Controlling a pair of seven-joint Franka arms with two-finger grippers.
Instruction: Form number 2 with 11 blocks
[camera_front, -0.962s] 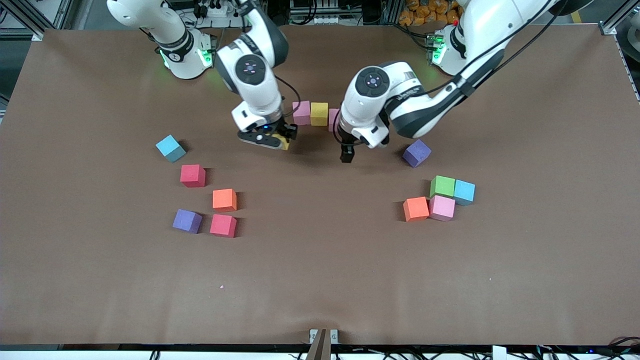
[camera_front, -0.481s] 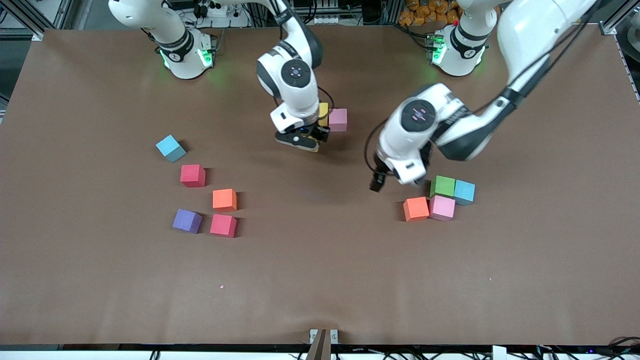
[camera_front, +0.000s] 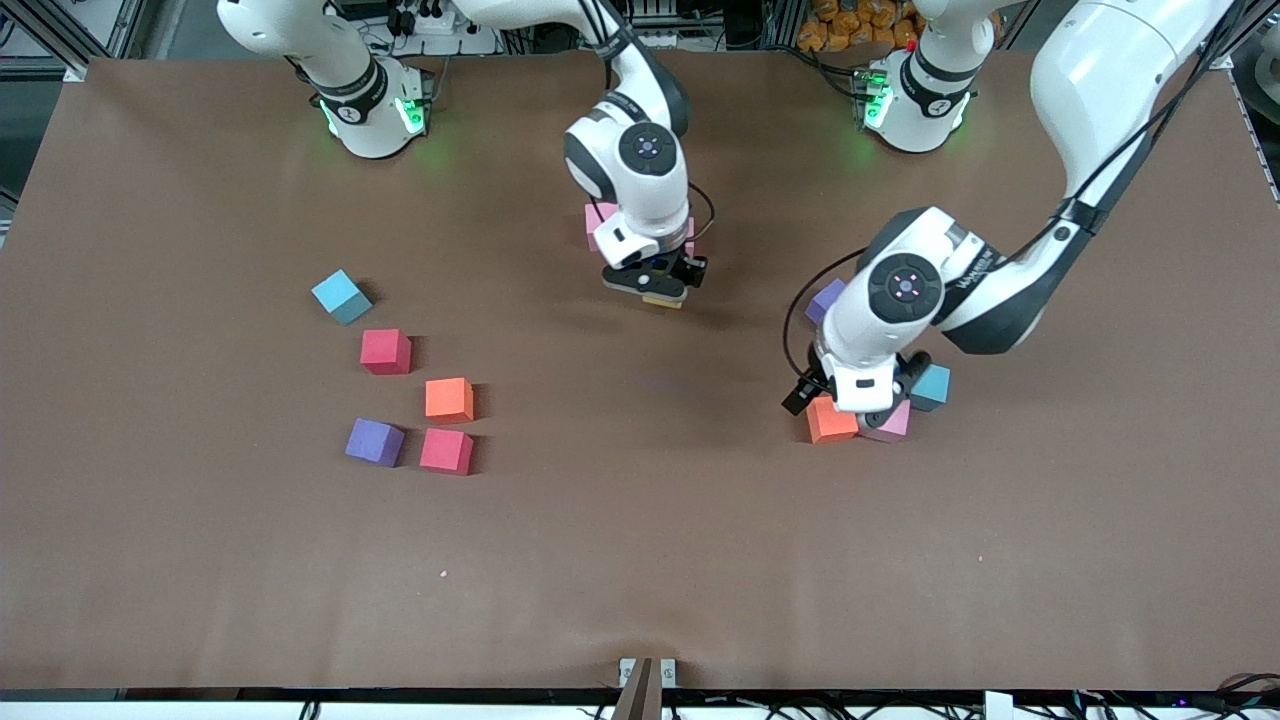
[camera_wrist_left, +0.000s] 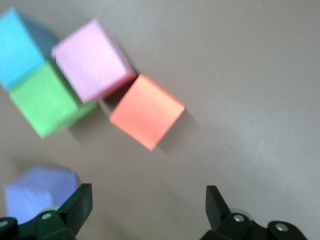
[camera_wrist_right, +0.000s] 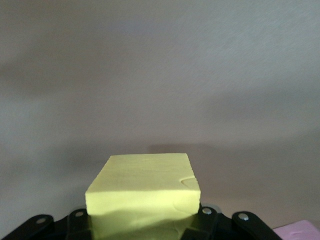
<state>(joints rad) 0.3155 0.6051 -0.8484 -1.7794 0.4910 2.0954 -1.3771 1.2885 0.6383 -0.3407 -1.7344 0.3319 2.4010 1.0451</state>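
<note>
My right gripper (camera_front: 655, 292) is shut on a yellow block (camera_wrist_right: 145, 192) and hangs just above the table, right by the row of blocks. The arm hides most of that row; only parts of two pink blocks show, one on each side of the wrist. My left gripper (camera_wrist_left: 147, 209) is open with nothing between its fingers. It hovers over a cluster of an orange block (camera_wrist_left: 147, 111), a pink block (camera_wrist_left: 92, 60), a green block (camera_wrist_left: 42, 102) and a light-blue cube (camera_wrist_left: 17, 47). A purple block (camera_front: 826, 298) lies next to that cluster, farther from the front camera.
Toward the right arm's end lie a light-blue cube (camera_front: 342, 296), a red block (camera_front: 386, 351), an orange block (camera_front: 449, 399), a purple block (camera_front: 375, 441) and another red block (camera_front: 446, 450). Brown table (camera_front: 640, 560) stretches bare nearer the front camera.
My right gripper has carried the yellow block along the row toward the left arm's end. My left arm has swung away from the row to above the orange, pink and green cluster.
</note>
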